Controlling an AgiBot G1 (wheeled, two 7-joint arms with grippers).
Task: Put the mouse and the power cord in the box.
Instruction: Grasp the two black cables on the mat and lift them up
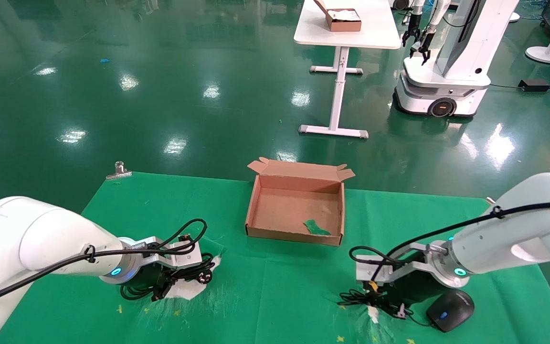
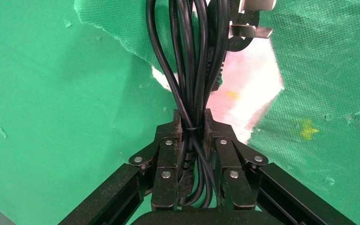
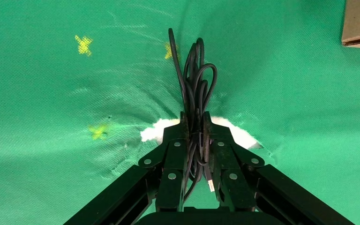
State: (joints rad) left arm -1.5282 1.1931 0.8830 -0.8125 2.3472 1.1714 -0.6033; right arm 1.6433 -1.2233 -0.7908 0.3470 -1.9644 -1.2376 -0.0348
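Note:
The power cord is a bundle of thick black loops with its plug at the far end. My left gripper is shut on it, low over the green cloth at the front left. The black mouse lies on the cloth at the front right. Its thin bundled cable is clamped in my shut right gripper, which sits just left of the mouse. The brown cardboard box stands open at the middle of the table's far side, between the two arms.
A green scrap lies inside the box. White patches show through torn cloth under both grippers. A metal clip holds the far left corner. Beyond are a white table and another robot.

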